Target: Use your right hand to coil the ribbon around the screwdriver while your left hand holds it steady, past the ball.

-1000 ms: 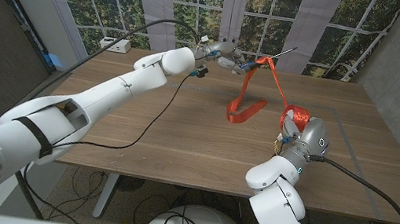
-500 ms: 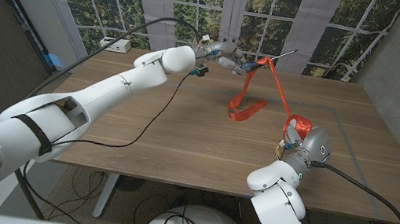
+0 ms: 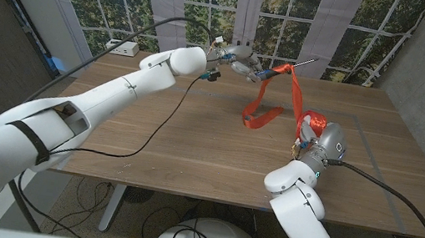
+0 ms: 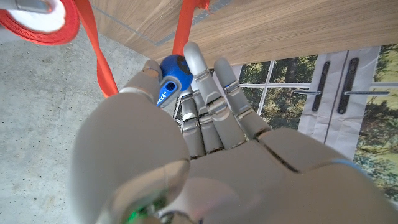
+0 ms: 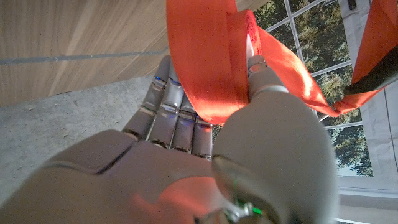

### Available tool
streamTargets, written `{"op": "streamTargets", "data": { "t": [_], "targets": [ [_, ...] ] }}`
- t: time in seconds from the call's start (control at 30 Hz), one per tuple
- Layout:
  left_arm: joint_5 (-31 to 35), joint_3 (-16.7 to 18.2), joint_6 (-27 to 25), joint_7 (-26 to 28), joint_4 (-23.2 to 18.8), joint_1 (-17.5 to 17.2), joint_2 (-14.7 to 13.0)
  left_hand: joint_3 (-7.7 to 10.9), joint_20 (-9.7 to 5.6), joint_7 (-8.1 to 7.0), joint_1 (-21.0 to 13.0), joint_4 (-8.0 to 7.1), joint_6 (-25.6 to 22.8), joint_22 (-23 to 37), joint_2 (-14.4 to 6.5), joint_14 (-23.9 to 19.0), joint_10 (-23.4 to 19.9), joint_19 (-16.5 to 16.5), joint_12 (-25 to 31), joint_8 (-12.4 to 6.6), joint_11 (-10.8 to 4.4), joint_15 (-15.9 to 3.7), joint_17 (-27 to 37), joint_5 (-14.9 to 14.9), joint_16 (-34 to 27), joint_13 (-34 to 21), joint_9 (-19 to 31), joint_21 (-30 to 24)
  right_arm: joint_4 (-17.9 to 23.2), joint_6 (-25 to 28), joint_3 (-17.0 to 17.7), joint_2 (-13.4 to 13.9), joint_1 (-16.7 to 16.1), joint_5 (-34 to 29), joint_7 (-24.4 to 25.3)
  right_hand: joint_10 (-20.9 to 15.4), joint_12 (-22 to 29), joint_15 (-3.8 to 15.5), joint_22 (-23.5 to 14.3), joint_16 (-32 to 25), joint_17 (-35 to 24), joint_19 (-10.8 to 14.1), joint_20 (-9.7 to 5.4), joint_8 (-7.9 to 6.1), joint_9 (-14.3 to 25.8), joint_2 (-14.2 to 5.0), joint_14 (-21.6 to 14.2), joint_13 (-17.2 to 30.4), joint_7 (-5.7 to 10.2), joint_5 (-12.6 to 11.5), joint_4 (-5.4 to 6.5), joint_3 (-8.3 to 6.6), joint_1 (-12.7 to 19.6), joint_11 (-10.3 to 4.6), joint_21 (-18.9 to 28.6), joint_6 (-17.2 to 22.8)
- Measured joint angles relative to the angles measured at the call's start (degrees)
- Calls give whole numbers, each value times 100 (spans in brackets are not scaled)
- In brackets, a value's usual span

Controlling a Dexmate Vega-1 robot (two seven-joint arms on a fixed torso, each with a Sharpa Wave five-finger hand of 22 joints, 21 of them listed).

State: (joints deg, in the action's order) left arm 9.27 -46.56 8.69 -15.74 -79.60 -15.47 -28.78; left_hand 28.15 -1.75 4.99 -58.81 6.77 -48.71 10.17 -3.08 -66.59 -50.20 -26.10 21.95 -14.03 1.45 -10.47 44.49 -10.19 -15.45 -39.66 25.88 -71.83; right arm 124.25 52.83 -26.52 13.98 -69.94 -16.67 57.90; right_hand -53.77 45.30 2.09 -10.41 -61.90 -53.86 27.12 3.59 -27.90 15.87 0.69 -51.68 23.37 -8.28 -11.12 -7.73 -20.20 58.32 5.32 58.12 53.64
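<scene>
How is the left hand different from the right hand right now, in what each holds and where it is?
The left hand is at the table's far edge, while the right hand is nearer the robot, right of the table's middle. The left hand grips the blue-handled screwdriver; the right hand holds the red ribbon where it is wound on a roll. The left arm is stretched long; the right arm is folded close. The ribbon runs from the roll over the screwdriver's shaft.

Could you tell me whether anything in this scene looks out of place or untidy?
Mostly the ribbon: a loose red end lies crumpled on the table below the screwdriver. Otherwise nothing stands out.
</scene>
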Motion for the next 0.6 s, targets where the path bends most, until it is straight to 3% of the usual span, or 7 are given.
{"op": "streamTargets", "data": {
  "t": [0.6],
  "targets": [
    [-80,114,7,-280,-337,-139,-233,0,0,-2,-7,0,-2,0,7,0,-18,0,-27,13,17,0,3,11,-3,-113,0,0,-796,-366,157,142,755,310,19,0,0,0,0,-88,81,-31,-32,0,0,4,0,0,0,27,7,-7,4,0,45,0]
  ]
}}
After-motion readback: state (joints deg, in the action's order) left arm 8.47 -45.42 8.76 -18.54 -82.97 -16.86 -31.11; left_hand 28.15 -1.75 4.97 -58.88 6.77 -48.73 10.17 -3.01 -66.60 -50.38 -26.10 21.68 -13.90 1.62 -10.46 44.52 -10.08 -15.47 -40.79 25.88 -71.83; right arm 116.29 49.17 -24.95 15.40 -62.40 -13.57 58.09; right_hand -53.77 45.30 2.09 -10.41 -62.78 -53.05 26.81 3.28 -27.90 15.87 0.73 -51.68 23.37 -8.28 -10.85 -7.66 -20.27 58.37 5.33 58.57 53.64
